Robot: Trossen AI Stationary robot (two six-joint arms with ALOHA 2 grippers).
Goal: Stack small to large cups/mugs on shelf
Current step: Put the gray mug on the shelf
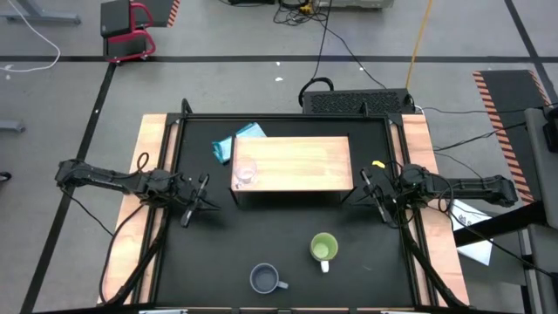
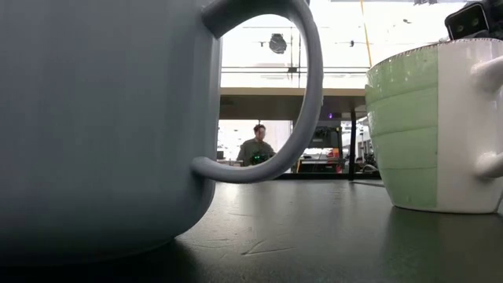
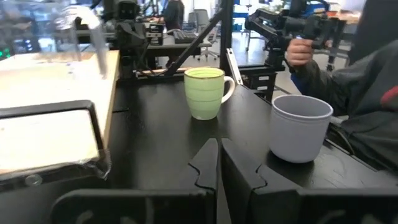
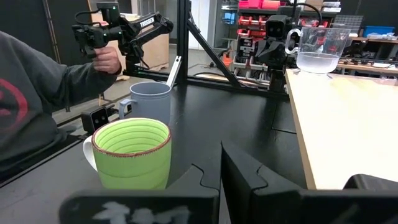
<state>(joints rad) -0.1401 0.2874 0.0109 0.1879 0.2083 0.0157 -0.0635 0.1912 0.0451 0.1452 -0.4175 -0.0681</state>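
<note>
I see the clear glass cup (image 1: 245,172) on the shelf (image 1: 296,163) (left end); left gripper (image 1: 197,201) and right gripper (image 1: 377,197) pinched closed, both empty.

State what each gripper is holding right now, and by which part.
Nothing is held. The left gripper and right gripper are both shut on nothing, flanking the shelf; the glass cup stands on it, both mugs on the table.

Blue cloth (image 1: 228,143) behind, person (image 2: 255,147) in bkgd
</note>
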